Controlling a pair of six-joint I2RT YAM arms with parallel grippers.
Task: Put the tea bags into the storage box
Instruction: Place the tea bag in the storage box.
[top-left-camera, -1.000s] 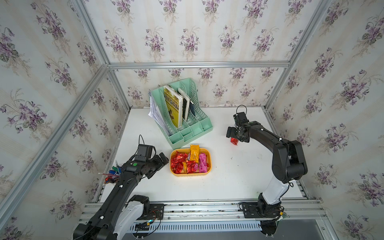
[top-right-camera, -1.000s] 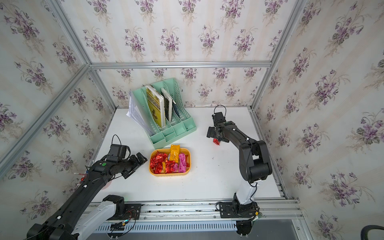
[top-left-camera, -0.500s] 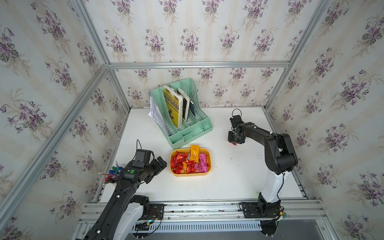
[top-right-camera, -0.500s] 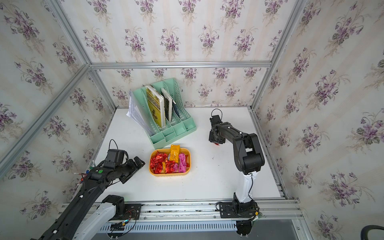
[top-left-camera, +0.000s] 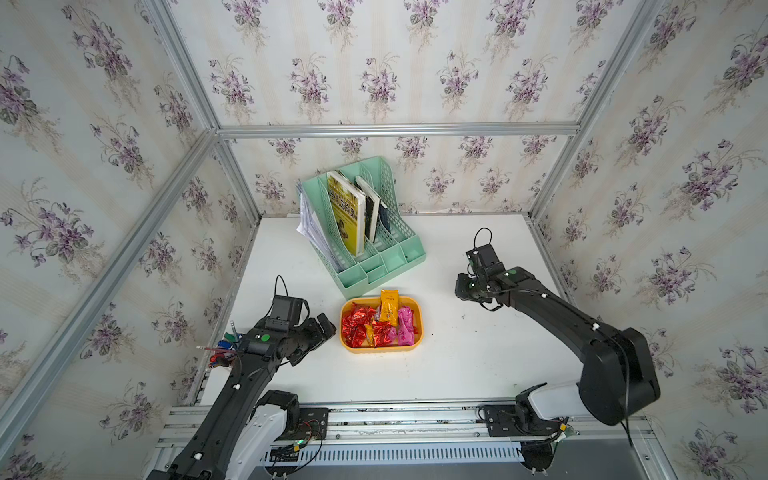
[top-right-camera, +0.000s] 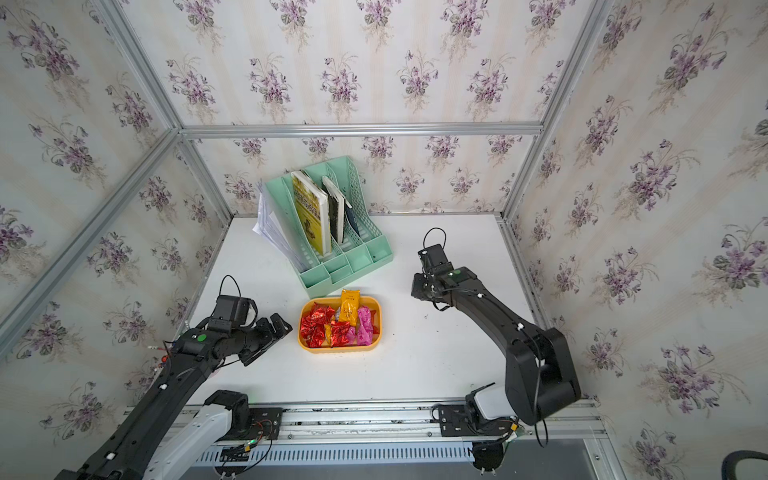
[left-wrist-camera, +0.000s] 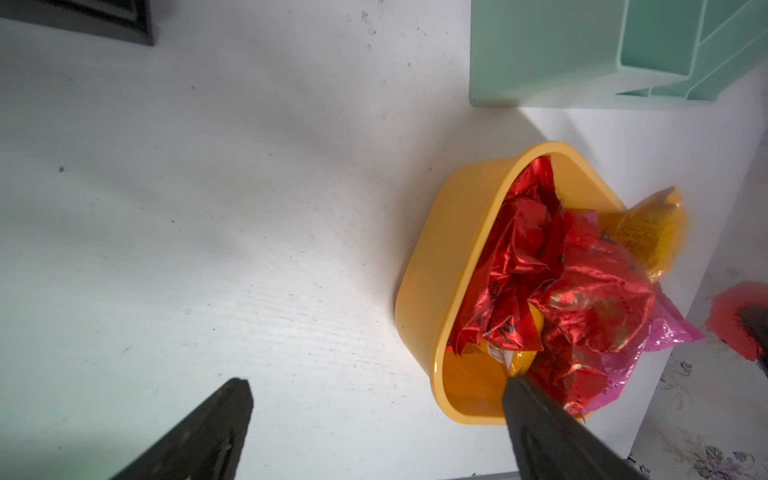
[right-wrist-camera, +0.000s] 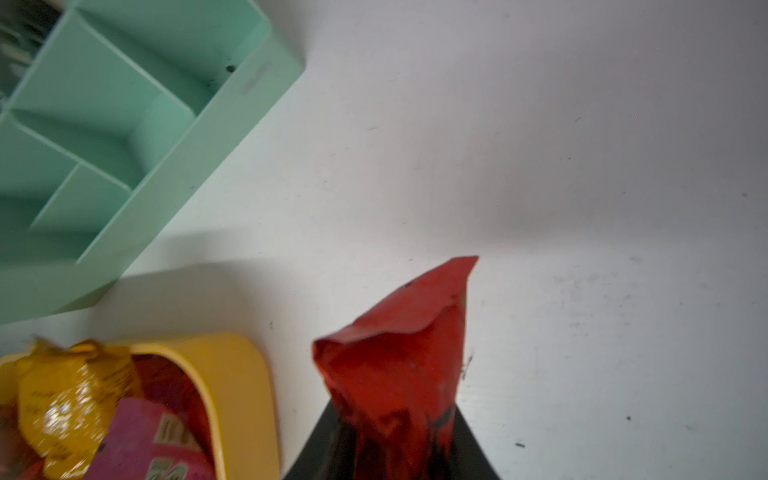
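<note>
since a second ago the right gripper (top-left-camera: 465, 291) has come down on the loose red tea bag (right-wrist-camera: 399, 357) and closed. its fingers, spread wide then, now pinch one end of the bag. the rest of the bag sticks out past the fingertips, with its long axis in line with the gripper. in both top views the bag is hidden under the gripper, over the right half of the table (top-left-camera: 478, 365). i cannot tell whether it has left the surface. the left arm has barely shifted.

the coming move turns on where the box (top-left-camera: 380, 348) lies from that pinch: toward the left edge of the table and a little toward the front edge, with bare table between. the box's long side runs left to right, so the right arm would meet its right end first.

the other tea bags (top-left-camera: 374, 324) already heap above the rim, and an orange one (top-left-camera: 389, 301) hangs over the far rim. the file rack (top-left-camera: 374, 257) stands just behind the box, its front corner close to the path. the left gripper (top-left-camera: 322, 332) waits just beside the box's left end, fingers spread and empty. pens (top-left-camera: 224, 349) sit by the left edge, out of the way.
</note>
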